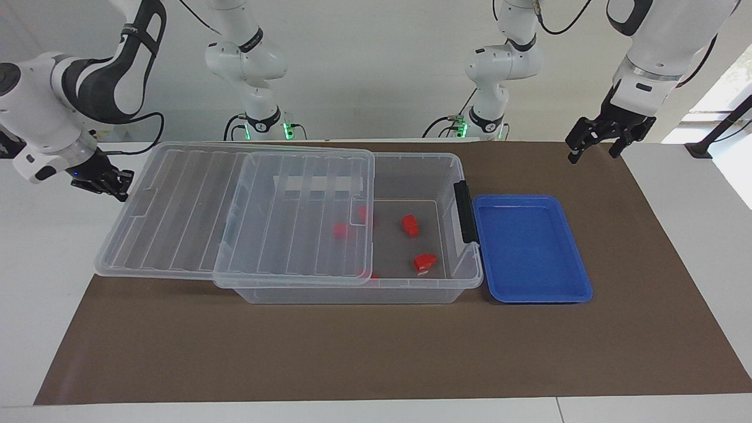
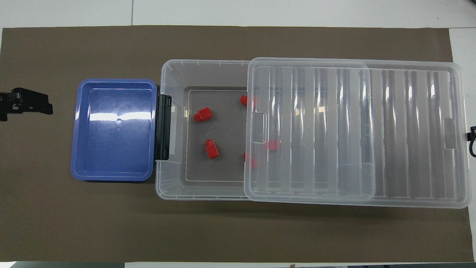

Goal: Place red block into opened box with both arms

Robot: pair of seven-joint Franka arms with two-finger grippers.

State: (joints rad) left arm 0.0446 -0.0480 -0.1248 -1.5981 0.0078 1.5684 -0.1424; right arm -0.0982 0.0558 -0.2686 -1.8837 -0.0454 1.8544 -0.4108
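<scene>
Several red blocks lie on the floor of the clear box (image 1: 411, 157) (image 2: 204, 63). Two sit in its uncovered part, red block (image 1: 410, 225) (image 2: 212, 148) and red block (image 1: 424, 262) (image 2: 202, 114). The others show through the ribbed lid (image 1: 235, 217) (image 2: 353, 130), which is slid toward the right arm's end. My left gripper (image 1: 592, 154) (image 2: 37, 104) hangs open and empty over the brown mat, off the blue tray's end. My right gripper (image 1: 120, 189) (image 2: 472, 139) is shut with nothing in it, close to the lid's end edge. Whether it touches the lid I cannot tell.
An empty blue tray (image 1: 531, 247) (image 2: 115, 130) lies against the box end with the black latch (image 1: 465, 211) (image 2: 163, 126). A brown mat (image 1: 376, 352) covers the table under everything. White table shows at both ends.
</scene>
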